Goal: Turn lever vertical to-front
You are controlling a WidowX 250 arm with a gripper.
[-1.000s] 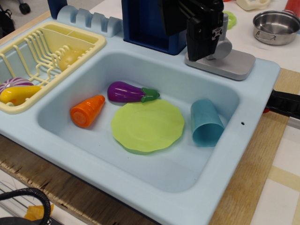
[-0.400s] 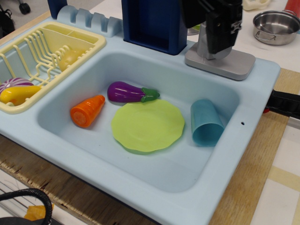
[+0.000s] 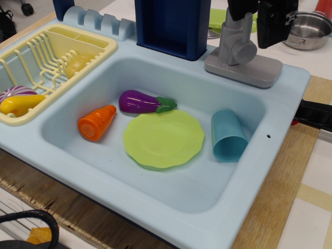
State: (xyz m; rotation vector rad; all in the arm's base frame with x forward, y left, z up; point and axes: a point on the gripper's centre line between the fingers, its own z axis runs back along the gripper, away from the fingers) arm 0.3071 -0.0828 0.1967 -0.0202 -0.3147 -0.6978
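Where the wooden counter [image 3: 290, 171] carries the pale blue sink [image 3: 155, 205], an eggplant [image 3: 139, 101], carrot [image 3: 96, 122], green plate [image 3: 163, 139] and tipped cup [image 3: 227, 136] lie inside. Upright behind, the lever [image 3: 236, 41] stands on its grey plate; the gripper [image 3: 262, 15] grips nothing, its opening unclear.

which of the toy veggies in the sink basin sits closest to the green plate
The purple eggplant: its green stem end lies right at the back rim of the green plate. The orange carrot lies apart, off the plate's left side with bare sink floor between.

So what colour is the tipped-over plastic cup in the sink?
The tipped-over plastic cup is teal blue, seen clearly in the only view.
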